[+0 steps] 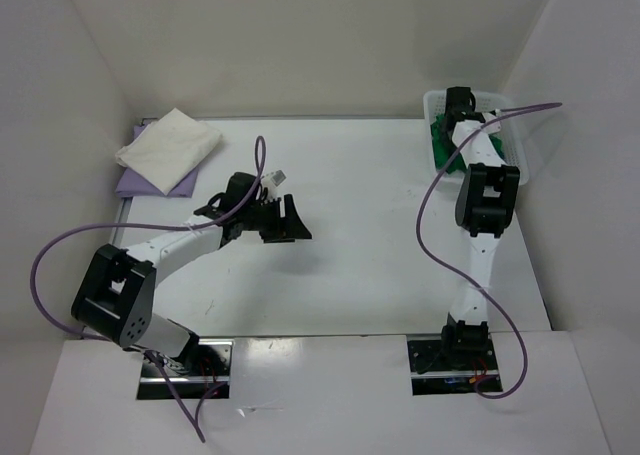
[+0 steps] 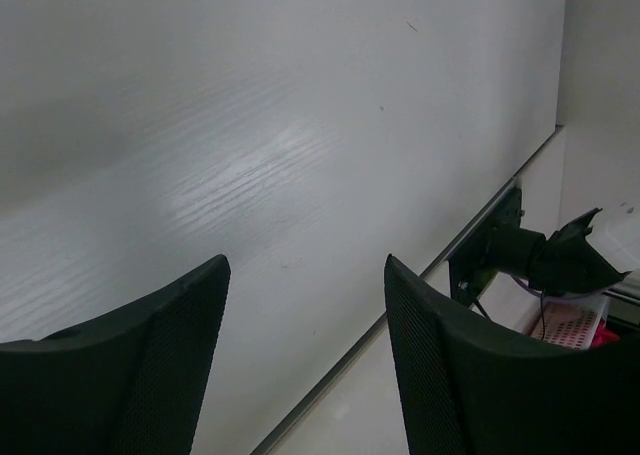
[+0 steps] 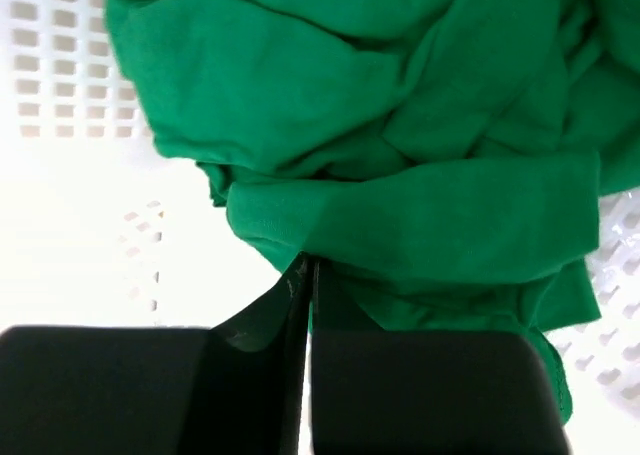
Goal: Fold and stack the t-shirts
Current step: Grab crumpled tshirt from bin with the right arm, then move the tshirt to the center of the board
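The green t-shirt (image 3: 400, 105) lies just ahead of our right claw (image 3: 306, 270) — jaws together at its hem; our left claw (image 2: 305, 265), spread, hangs well apart.

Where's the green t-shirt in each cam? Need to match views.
Top external: the green t-shirt is at the far right corner, bunched in the white basket and partly hidden by the right arm.
Left wrist: not in it.
Right wrist: it fills the upper and middle frame, crumpled.
Shared landmark: the white basket's lattice wall shows in the top and right wrist views.
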Robot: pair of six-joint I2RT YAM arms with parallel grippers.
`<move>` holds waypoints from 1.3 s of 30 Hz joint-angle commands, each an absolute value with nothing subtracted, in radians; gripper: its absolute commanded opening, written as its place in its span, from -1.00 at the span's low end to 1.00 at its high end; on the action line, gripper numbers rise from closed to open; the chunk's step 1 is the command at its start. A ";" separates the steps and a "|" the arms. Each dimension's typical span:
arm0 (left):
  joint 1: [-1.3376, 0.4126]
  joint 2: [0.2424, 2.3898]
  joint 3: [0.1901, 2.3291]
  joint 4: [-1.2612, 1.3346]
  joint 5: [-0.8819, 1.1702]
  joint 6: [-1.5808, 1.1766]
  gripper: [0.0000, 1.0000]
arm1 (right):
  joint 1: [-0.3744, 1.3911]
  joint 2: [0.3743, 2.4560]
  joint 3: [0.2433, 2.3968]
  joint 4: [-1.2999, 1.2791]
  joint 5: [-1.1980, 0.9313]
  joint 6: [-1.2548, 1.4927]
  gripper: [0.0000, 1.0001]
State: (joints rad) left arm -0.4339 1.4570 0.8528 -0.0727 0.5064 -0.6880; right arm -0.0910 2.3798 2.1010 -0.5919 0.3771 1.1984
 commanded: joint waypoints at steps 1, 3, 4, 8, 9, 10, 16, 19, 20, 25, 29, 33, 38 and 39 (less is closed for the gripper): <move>-0.436 1.473 0.907 -0.026 0.534 -0.684 0.40 | -0.091 2.257 2.060 -0.493 0.397 1.129 -1.00; -0.436 1.483 0.920 -0.035 0.534 -0.695 0.40 | -0.091 2.148 2.004 -0.431 0.397 1.095 -1.00; -0.436 1.483 0.936 -0.035 0.534 -0.704 0.40 | -0.091 2.104 1.979 -0.410 0.388 1.079 -1.00; -0.436 1.494 0.974 -0.025 0.525 -0.739 0.37 | -0.091 1.814 1.769 -0.252 0.324 0.967 -1.00; -0.436 1.494 0.989 -0.025 0.516 -0.739 0.37 | -0.091 1.759 1.749 -0.206 0.292 0.951 -1.00; -0.436 1.494 1.005 -0.025 0.515 -0.753 0.37 | -0.091 1.664 1.749 -0.206 0.223 0.937 -1.00; -0.324 1.448 0.967 -0.014 0.445 -0.859 0.43 | 0.012 1.493 1.949 -0.268 -0.186 0.884 -1.00; -0.215 1.390 0.921 -0.025 0.420 -0.885 0.46 | 0.101 1.479 2.151 -0.297 -0.341 0.874 -1.00; -0.187 1.362 0.910 -0.025 0.420 -0.885 0.48 | 0.129 1.488 2.208 -0.316 -0.374 0.887 -1.00; -0.025 1.283 0.868 -0.084 0.410 -0.885 0.56 | 0.138 1.421 2.103 -0.191 -0.549 1.018 -1.00; 0.127 1.206 0.844 -0.133 0.477 -0.853 0.58 | 0.149 1.316 1.699 -0.117 -0.574 1.042 -0.96; 0.209 1.155 0.833 -0.187 0.477 -0.760 0.58 | 0.176 1.340 1.264 -0.055 -0.560 0.979 -0.78; 0.209 1.146 0.776 -0.225 0.466 -0.707 0.58 | 0.176 1.420 1.129 -0.176 -0.431 0.784 -0.32; 0.209 1.146 0.767 -0.236 0.457 -0.695 0.58 | 0.187 1.379 1.096 -0.192 -0.396 0.772 -0.17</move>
State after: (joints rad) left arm 0.2108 1.1576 0.8032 -0.1829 0.4473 -0.7631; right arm 0.1730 1.4933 1.1210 -0.1642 -0.4641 0.8906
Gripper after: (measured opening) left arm 0.791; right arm 0.367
